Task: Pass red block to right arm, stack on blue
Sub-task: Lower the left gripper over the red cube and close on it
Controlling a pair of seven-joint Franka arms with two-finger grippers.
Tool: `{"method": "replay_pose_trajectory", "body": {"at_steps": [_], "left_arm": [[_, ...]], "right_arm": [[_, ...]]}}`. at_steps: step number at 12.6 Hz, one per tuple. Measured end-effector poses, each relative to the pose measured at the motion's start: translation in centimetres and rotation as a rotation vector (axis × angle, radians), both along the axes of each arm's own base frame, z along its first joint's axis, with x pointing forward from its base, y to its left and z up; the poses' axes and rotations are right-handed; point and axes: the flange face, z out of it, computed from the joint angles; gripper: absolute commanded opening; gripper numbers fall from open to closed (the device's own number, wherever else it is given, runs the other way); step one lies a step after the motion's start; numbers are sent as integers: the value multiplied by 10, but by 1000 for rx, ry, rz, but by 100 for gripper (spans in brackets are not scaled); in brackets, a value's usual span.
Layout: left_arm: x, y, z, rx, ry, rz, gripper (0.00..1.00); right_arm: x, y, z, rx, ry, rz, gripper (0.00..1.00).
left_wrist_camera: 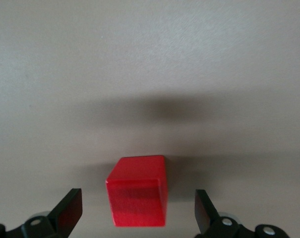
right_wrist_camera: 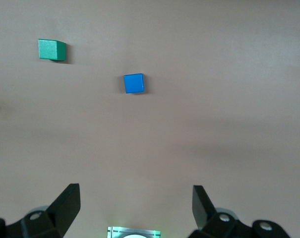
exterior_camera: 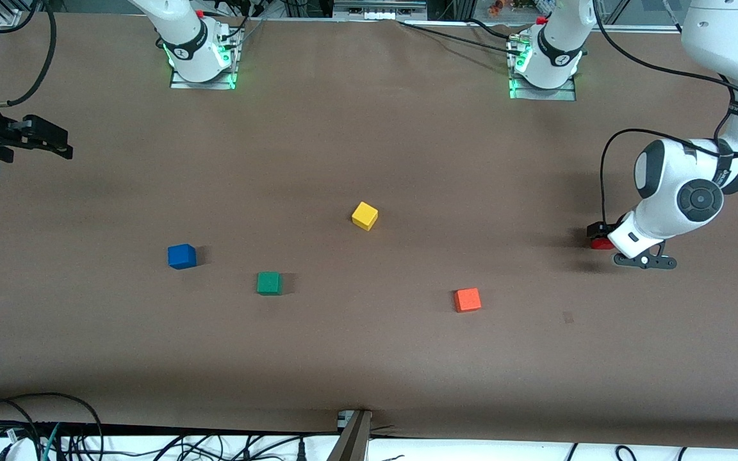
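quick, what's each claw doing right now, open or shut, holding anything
Left claw: open, above the red block on the table, not gripping it.
Right claw: open, empty, waiting above the table at the right arm's end.

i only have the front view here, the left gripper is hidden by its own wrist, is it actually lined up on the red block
Observer: Yes. In the left wrist view the red block sits on the table below the open fingers of the left gripper, untouched.
Operator: are the fingers squared to its faces
Observer: Yes; the block looks square to them.
Operator: and the right gripper, it's cut off at my edge
Observer: The right gripper is open and holds nothing; its wrist view looks down on the blue cube and the green cube.
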Motion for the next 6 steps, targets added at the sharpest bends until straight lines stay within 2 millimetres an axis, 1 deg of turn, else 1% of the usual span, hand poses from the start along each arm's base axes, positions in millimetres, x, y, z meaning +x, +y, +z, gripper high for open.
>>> {"method": "replay_pose_trajectory", "body": {"at_steps": [3, 6], "left_arm": [[-7, 11, -17, -11, -9, 4, 100], [-21, 15, -33, -22, -13, 8, 100]], "right_arm": [[0, 0, 0, 0, 0, 0, 100], [0, 0, 0, 0, 0, 0, 100]]}}
